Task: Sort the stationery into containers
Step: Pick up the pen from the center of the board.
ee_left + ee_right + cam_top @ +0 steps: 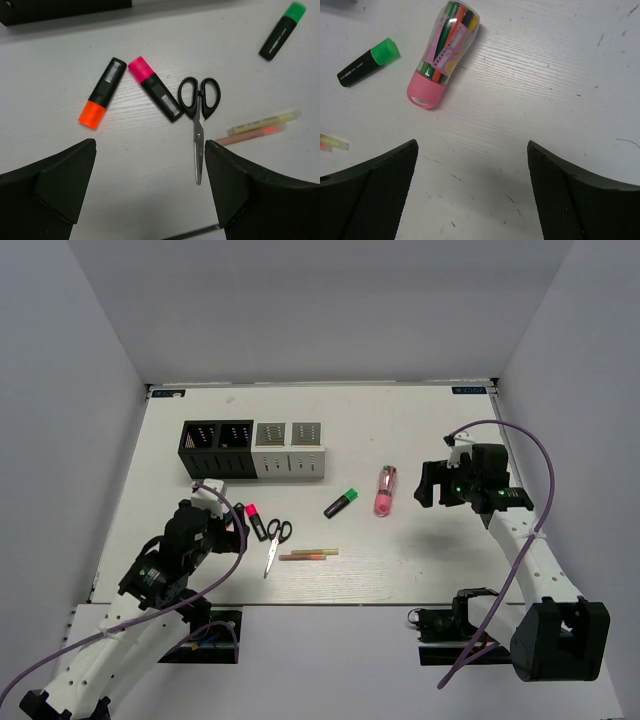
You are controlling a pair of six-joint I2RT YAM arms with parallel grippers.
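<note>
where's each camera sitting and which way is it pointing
Top external: high behind the robot, looking down over the table; left hand and right hand both show.
Left wrist: rides the left hand, looking down at the scissors; its open fingers frame the bottom.
Right wrist: rides the right hand, looking down at the pink tube; its open fingers show likewise.
Shared: both wrist views catch the green-capped highlighter.

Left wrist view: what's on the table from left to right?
Orange-capped highlighter → pink-capped highlighter → scissors → sticks → green-capped highlighter.
</note>
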